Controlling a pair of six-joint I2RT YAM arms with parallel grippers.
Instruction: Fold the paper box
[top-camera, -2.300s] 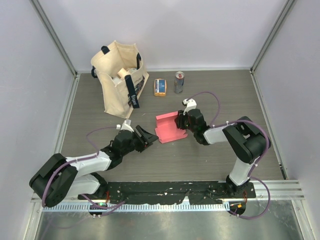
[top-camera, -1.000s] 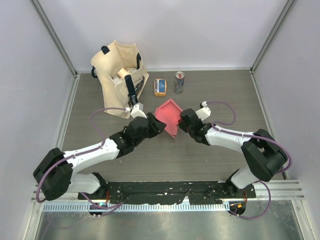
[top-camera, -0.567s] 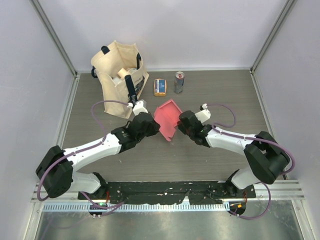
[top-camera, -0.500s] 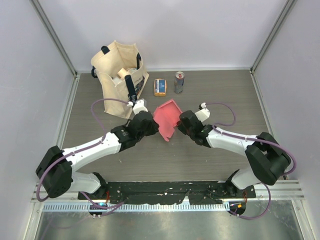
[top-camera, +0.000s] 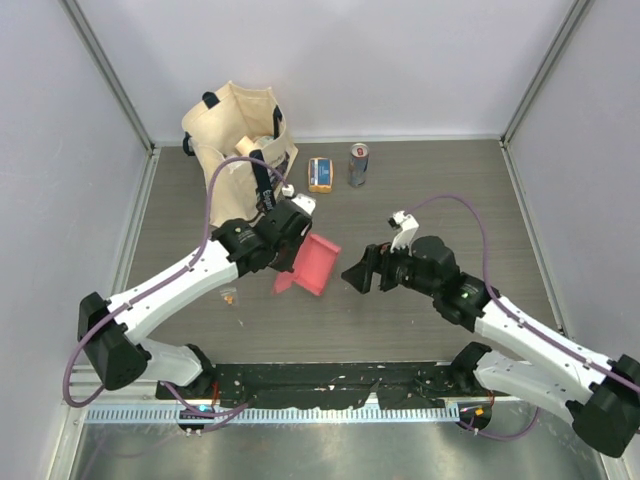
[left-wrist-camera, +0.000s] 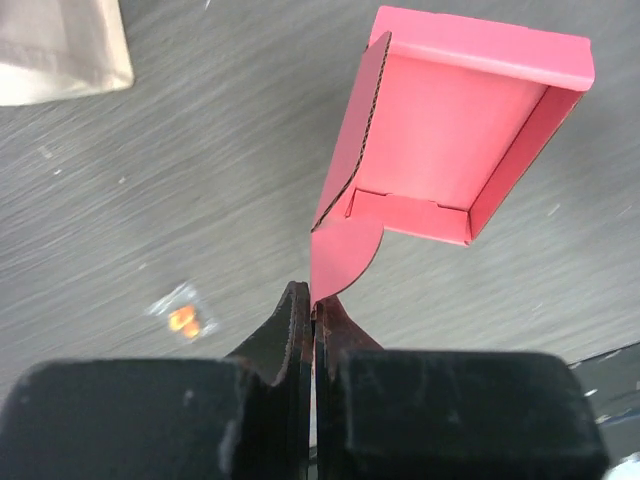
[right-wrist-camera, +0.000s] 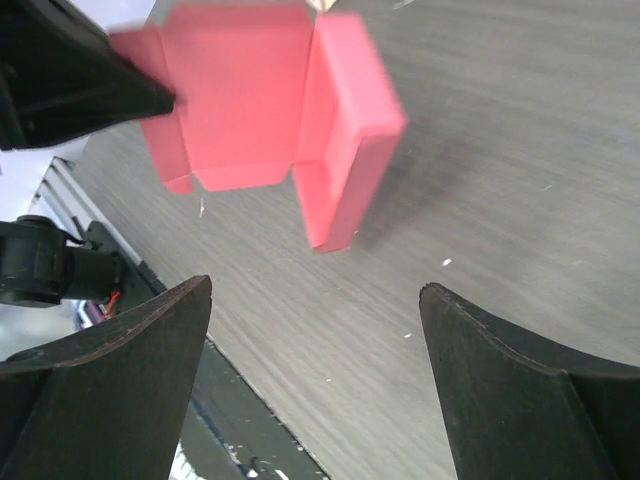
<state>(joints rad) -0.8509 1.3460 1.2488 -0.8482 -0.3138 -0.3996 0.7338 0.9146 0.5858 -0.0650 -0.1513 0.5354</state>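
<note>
The paper box (top-camera: 310, 268) is a pinkish-red card tray, partly formed, hanging tilted above the table. My left gripper (top-camera: 296, 247) is shut on it; in the left wrist view the left gripper (left-wrist-camera: 313, 300) pinches a rounded flap at the corner of the box (left-wrist-camera: 450, 130), whose open side faces the camera. My right gripper (top-camera: 360, 272) stands wide open to the right of the box, apart from it. In the right wrist view the box (right-wrist-camera: 270, 110) hangs ahead of the right gripper (right-wrist-camera: 315, 290), with nothing between the fingers.
A beige tote bag (top-camera: 238, 150) stands at the back left. Next to it are a small orange-and-blue packet (top-camera: 320, 174) and a can (top-camera: 359, 164). A tiny clear wrapper with orange bits (top-camera: 230, 296) lies on the table left of the box.
My left gripper has shut on the box's flap and carried it up and nearer. My right gripper has let go, opened wide and risen.
</note>
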